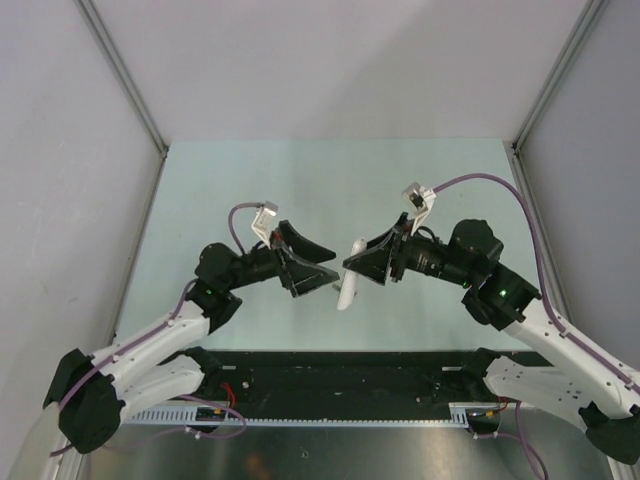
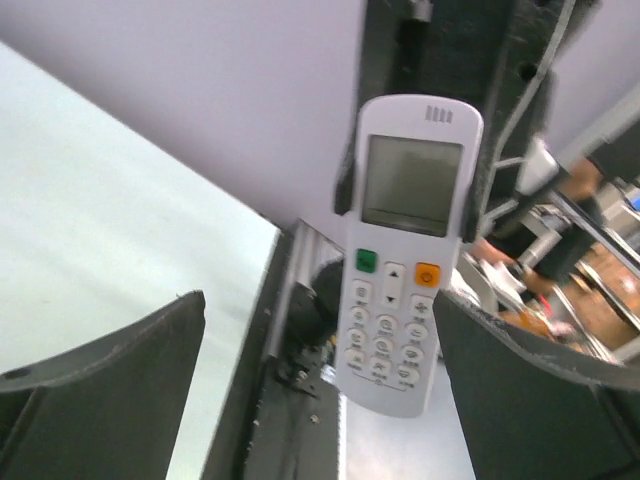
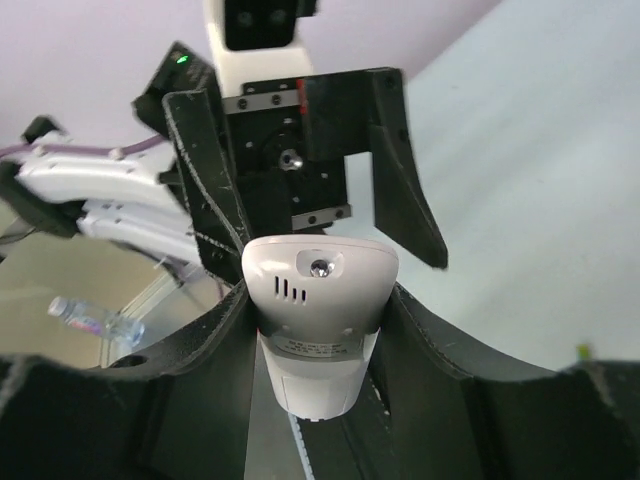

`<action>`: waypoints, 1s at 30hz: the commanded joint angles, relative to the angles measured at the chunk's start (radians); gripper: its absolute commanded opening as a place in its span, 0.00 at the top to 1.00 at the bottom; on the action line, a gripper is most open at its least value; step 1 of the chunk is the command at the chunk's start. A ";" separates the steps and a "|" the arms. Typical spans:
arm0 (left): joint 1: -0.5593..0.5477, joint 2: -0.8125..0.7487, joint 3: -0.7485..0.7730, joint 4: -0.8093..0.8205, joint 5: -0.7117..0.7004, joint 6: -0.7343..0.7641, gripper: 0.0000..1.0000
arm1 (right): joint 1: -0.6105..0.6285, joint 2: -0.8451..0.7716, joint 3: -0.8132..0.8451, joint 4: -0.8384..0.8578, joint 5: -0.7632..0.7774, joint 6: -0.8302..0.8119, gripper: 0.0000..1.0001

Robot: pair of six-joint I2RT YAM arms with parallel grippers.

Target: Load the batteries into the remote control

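- White plastic marks the remote control [image 2: 405,255]. It hangs in the air above the table [image 1: 250,180], and nothing supports it except your right gripper [image 3: 320,310], which pinches its long edges at the display end.
- Your left gripper [image 2: 320,300] faces the remote's button side. Its fingers [image 2: 110,390] are spread wide, one on each side of the remote's lower half, and touch neither edge.
- The batteries lie on the table, so I judge the step in hand to be positioning the handset rather than loading it.
- To do it well, hold the right pinch firm and square. The grip sits at one end, so the free button end could swing or slip.
- If you take the remote with the left gripper, close on the long edges below the display [image 2: 412,185]. Avoid the keys, and confirm contact on both sides before the right gripper lets go.
- Aim to finish with the remote's back facing up and uncovered. I cannot tell from here whether the compartment cover is on.
- No brand name can be read. Below the display sit a green button [image 2: 366,262] and an orange button [image 2: 427,273], then rows of white keys whose icons are too small to make out.
- On the remote's back, a label [image 3: 318,347] carries fine print that is too blurred to read.
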 commanded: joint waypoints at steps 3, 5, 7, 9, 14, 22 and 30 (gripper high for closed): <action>-0.014 -0.120 0.080 -0.416 -0.347 0.322 0.00 | 0.008 0.044 0.180 -0.327 0.326 -0.010 1.00; -0.057 -0.154 0.094 -0.501 -0.473 0.382 0.00 | 0.023 0.089 0.214 -0.414 0.430 0.005 1.00; -0.111 -0.157 0.125 -0.574 -0.530 0.453 0.00 | 0.046 0.132 0.256 -0.467 0.549 0.024 1.00; -0.143 -0.165 0.139 -0.600 -0.607 0.482 0.00 | 0.074 0.164 0.289 -0.539 0.610 0.037 1.00; -0.186 -0.162 0.132 -0.591 -0.622 0.502 0.00 | 0.091 0.258 0.330 -0.605 0.653 0.064 1.00; -0.220 -0.036 0.146 -0.552 -0.579 0.519 0.01 | 0.097 0.282 0.333 -0.588 0.596 0.116 1.00; -0.226 0.010 0.146 -0.463 -0.520 0.495 0.09 | 0.125 0.293 0.332 -0.560 0.601 0.142 1.00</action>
